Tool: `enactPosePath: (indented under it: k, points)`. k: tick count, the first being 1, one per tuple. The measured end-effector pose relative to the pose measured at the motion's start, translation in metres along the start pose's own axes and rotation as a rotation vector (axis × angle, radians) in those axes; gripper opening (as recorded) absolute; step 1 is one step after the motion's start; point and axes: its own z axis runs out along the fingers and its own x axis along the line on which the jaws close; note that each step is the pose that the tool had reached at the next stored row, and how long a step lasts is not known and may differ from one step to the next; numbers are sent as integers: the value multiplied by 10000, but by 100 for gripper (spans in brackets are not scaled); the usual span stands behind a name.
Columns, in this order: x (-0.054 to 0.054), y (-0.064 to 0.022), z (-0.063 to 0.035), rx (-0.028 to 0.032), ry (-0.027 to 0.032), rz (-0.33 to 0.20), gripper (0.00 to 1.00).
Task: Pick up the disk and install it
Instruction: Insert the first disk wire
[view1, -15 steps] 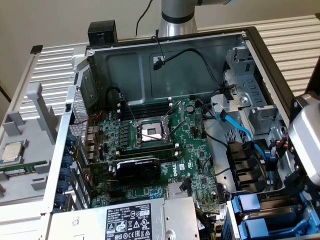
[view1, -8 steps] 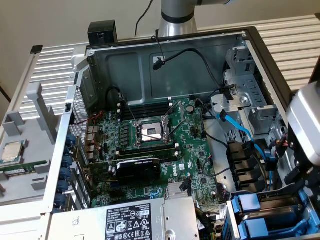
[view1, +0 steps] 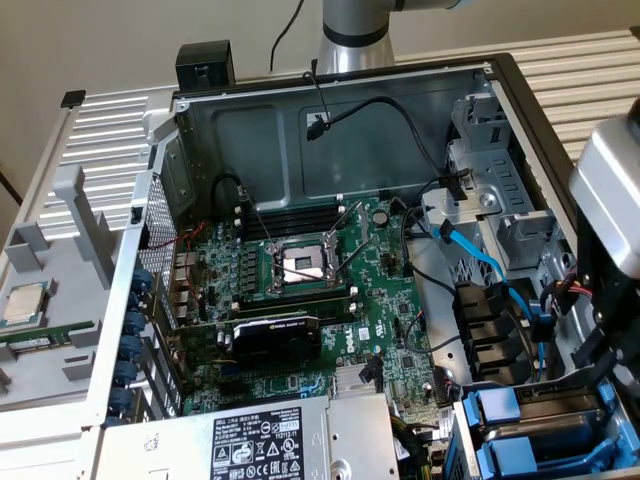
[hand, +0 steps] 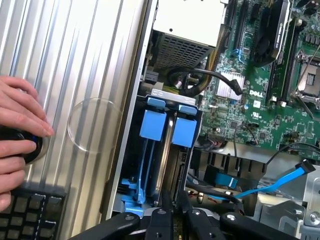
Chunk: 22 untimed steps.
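Though seen only edge-on from the wrist, reads as the disk: a slim slab standing upright in the drive bay, flanked by blue carrier tabs. Lies at about five o'clock of the open computer case in the exterior view, hard in that corner, with the motherboard off toward ten o'clock from it. Runs with its long axis straight away from the pincer, down into the bay along the line of reach, flat faces turned out toward a finger on each side. Sits dead ahead of the pincer and between its fingertips, touching rather than apart as far as can be judged. Looks clenched on the near edge of the disk: drawn in narrow, black linkages folded close, with no daylight to either side of the slab. Appears partly seated; depth hidden behind the blue frames. Only the one arm in play, hanging over the bay from about three o'clock of the exterior view. Hinges, by this reading, on that alignment: slab edge parallel to the bay's walls, not skewed.
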Motion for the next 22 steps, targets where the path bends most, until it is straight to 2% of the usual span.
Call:
enactPosePath:
  k: [3, 4, 5, 10, 14, 18, 19, 22]
  points:
    - [-37, -7, -5, -99, 464, 18, 17]
    - [-49, -9, -5, -127, 594, 23, 17]
    - [-60, -11, -5, -148, 696, 27, 17]
    - [-111, -21, -4, -221, 1066, 41, 17]
    - [-137, -25, -6, -261, 1269, 48, 17]
    - [-144, -25, -5, -273, 1333, 50, 17]
    - [-154, -27, -5, -282, 1380, 53, 17]
    - [-166, -30, -1, -291, 1425, 57, 17]
